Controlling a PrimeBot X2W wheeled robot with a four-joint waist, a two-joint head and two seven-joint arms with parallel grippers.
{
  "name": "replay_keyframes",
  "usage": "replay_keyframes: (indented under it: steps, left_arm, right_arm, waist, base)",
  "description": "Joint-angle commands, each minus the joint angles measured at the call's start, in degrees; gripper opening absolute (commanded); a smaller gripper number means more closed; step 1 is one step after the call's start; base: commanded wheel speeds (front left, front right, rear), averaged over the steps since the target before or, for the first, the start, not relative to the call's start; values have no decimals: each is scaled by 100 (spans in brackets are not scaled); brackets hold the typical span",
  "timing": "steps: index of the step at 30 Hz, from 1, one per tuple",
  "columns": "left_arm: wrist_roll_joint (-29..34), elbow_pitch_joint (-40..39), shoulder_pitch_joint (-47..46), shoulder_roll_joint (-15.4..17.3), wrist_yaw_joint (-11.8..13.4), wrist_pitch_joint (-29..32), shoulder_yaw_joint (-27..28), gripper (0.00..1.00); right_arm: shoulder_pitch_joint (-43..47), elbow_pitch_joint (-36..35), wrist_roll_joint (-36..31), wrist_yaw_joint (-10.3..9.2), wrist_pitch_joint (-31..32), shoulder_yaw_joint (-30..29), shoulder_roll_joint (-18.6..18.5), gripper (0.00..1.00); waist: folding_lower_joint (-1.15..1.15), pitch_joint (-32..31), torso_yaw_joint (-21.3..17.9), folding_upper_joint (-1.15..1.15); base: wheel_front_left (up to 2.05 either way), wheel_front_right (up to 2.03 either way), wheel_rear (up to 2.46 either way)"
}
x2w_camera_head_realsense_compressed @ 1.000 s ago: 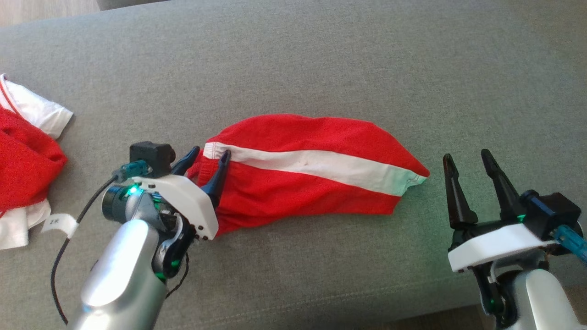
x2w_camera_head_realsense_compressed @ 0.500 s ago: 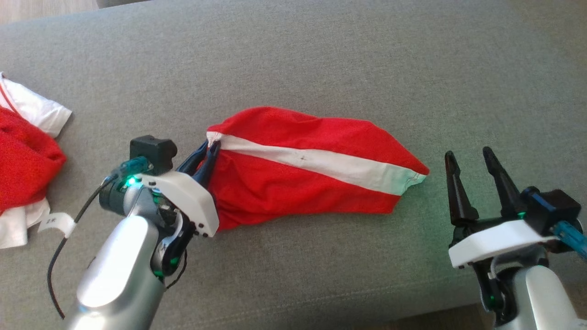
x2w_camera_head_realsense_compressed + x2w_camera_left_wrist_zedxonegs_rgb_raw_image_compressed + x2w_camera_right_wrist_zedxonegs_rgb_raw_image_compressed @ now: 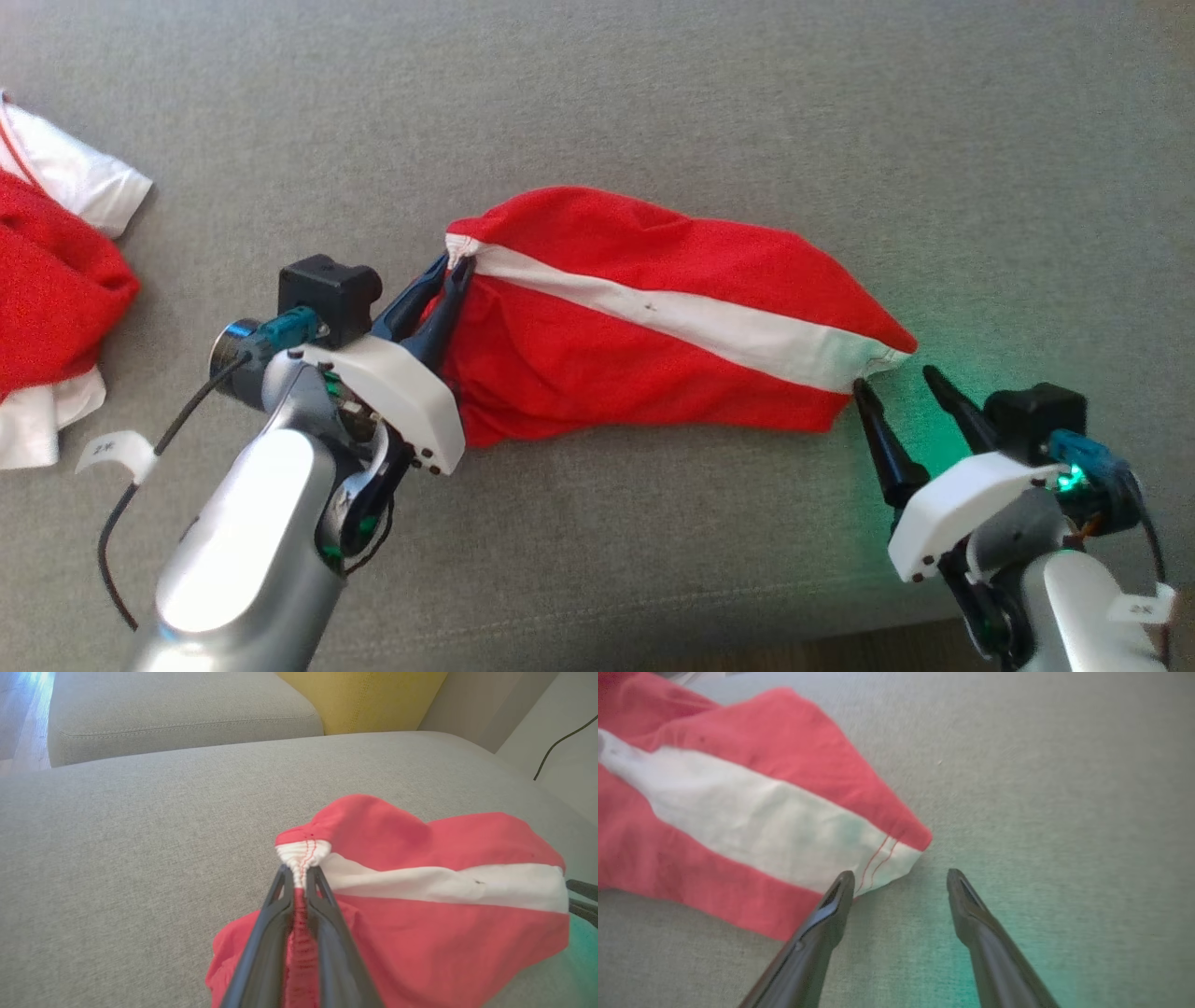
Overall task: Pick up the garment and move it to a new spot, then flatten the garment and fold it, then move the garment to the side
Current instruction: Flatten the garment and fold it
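Note:
The garment [image 3: 644, 327] is a pair of red shorts with a white side stripe, lying across the grey sofa seat [image 3: 653, 112]. My left gripper [image 3: 450, 268] is shut on the garment's left end, pinching the gathered white waistband [image 3: 302, 855] between its fingers [image 3: 266, 933]. Open, my right gripper [image 3: 896, 383] sits just past the garment's right tip, where the white stripe ends at the hem [image 3: 882, 863]. One right fingertip [image 3: 843, 884] lies against that hem edge; the other fingertip [image 3: 957, 882] is over bare cushion.
A second red and white piece of clothing [image 3: 47, 299] is heaped at the left edge of the seat. Another grey cushion [image 3: 177, 714] and a yellow backrest [image 3: 369, 697] stand beyond. The seat's front edge [image 3: 653, 607] runs close below my arms.
My left gripper closed on the garment's waistband end and pulled it slightly up. My right gripper moved down and slightly left to the garment's right tip. The camera shifted a little.

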Motion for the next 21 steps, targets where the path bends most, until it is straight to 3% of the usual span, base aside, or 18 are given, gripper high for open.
replay_keyframes:
  steps: [1,8,10,11,12,21]
  left_arm:
    - [45,-235,-272,120,16,-11,168,0]
    - [77,-286,-349,89,-14,-77,73,0]
    - [75,-281,-359,90,-18,-103,64,0]
    - [72,-279,-362,90,-22,-117,60,0]
    - [69,-281,-364,90,-26,-144,59,0]
    - [53,-444,-312,196,81,-377,199,0]
  right_arm:
    - [-183,-134,27,24,20,148,-62,100]
    - [-442,259,98,24,26,239,-66,100]
    - [-502,373,141,24,-4,252,-62,35]
    - [-524,422,152,24,-18,260,-66,10]
    - [-539,459,165,24,-38,256,-64,0]
    - [-472,55,186,24,-400,-122,-46,0]
  waist:
    - [0,70,60,0]
    - [0,214,144,0]
    - [0,230,151,0]
    - [0,233,152,0]
    - [0,234,151,0]
    - [0,29,60,0]
  base:
    - [0,0,0]
    - [0,0,0]
    - [0,0,0]
    - [0,0,0]
    - [0,0,0]
    - [0,0,0]
